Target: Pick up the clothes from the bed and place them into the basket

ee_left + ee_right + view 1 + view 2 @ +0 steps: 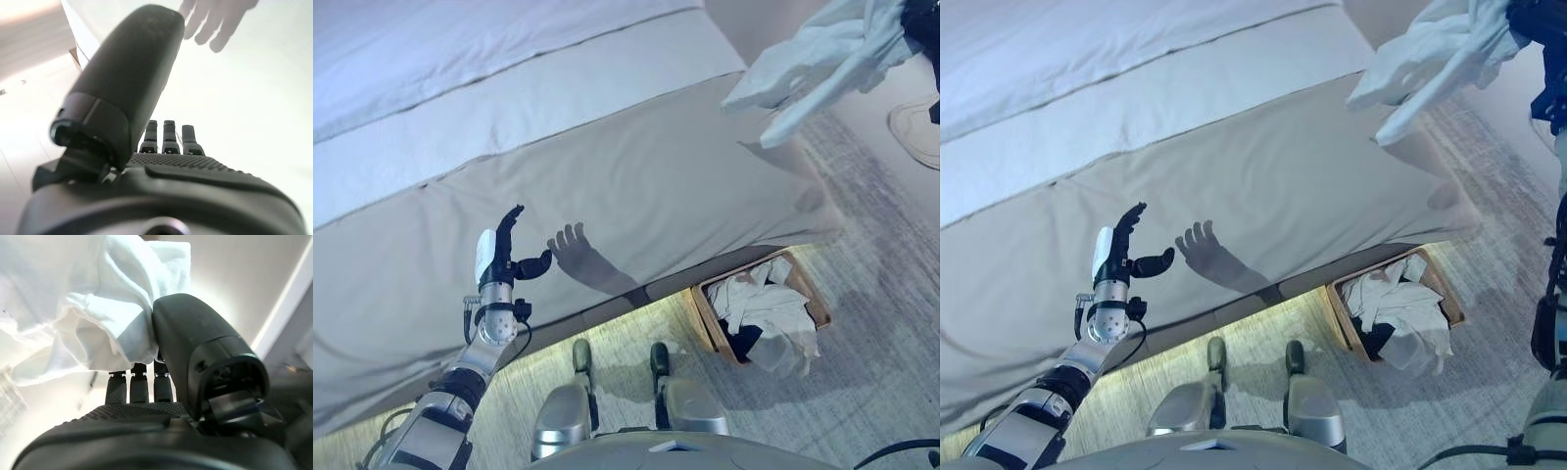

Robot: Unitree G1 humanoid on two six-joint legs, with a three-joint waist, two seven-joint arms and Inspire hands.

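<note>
right hand (161, 357) clutching white garment (1430, 54) above bed (607, 166), left hand (499, 257) relaxed

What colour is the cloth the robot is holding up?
White. The cloth is pinched in the right hand; the right wrist view shows it best.

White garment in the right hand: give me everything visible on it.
The white garment is a thin, soft, crumpled fabric, bunched where the right hand grips it between thumb and fingers. It hangs in the air off the bed's far right corner, folds and a loose flap trailing down and leftward. It touches nothing but the hand, as far as shows. It is well up and away from the basket on the floor, which already holds clothes.
</note>
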